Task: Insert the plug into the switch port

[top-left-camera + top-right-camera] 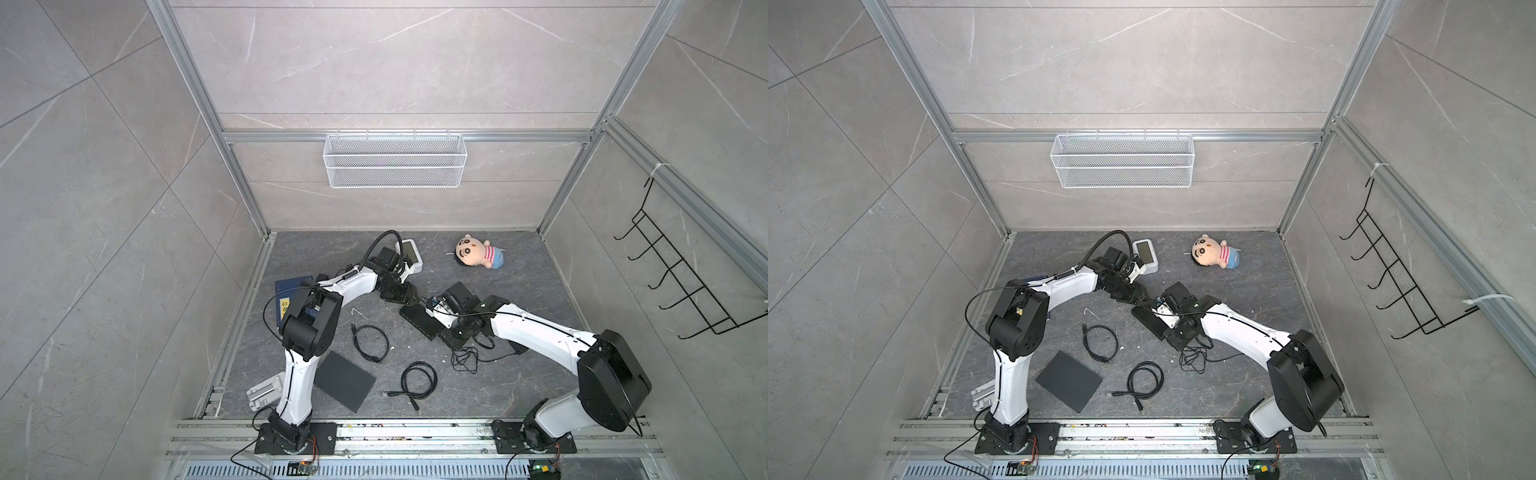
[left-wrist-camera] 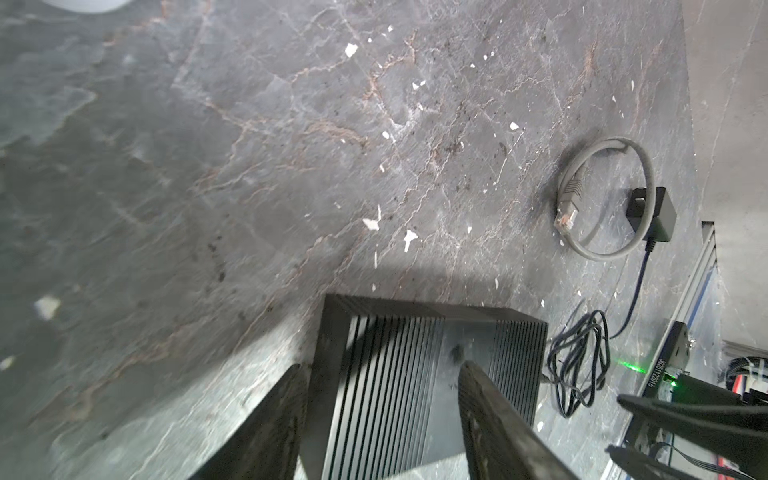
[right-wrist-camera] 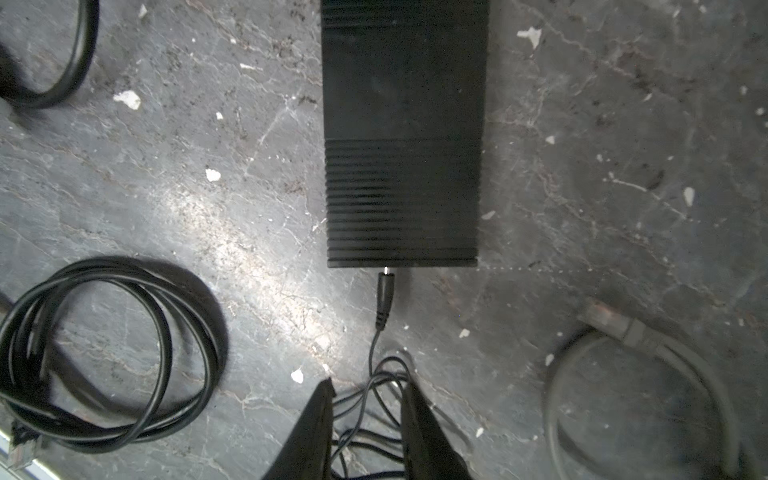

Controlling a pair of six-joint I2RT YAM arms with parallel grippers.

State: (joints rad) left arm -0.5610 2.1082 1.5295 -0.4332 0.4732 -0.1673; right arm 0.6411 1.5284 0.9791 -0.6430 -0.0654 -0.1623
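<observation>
One switch, one plug, two open grippers.
My left gripper (image 2: 380, 365) hangs open over the switch (image 3: 401, 133). My right gripper (image 3: 369, 382) gapes above loose wire. The plug (image 3: 384, 297) lies free, its tip at the switch's edge. There are two black cable coils (image 3: 104, 436) and one grey cable (image 2: 568, 203).

Spotted a plush doll (image 1: 478, 252). Left of it, white screen gadget (image 1: 412, 253); behind it, white mesh basket (image 1: 395, 160); nearer the front, two coiled black cables (image 1: 404, 380) plus a dark flat pad (image 1: 344, 381).

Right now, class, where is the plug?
In the right wrist view, the plug sits with its tip at the switch's ribbed end, ahead of the right gripper.
</observation>
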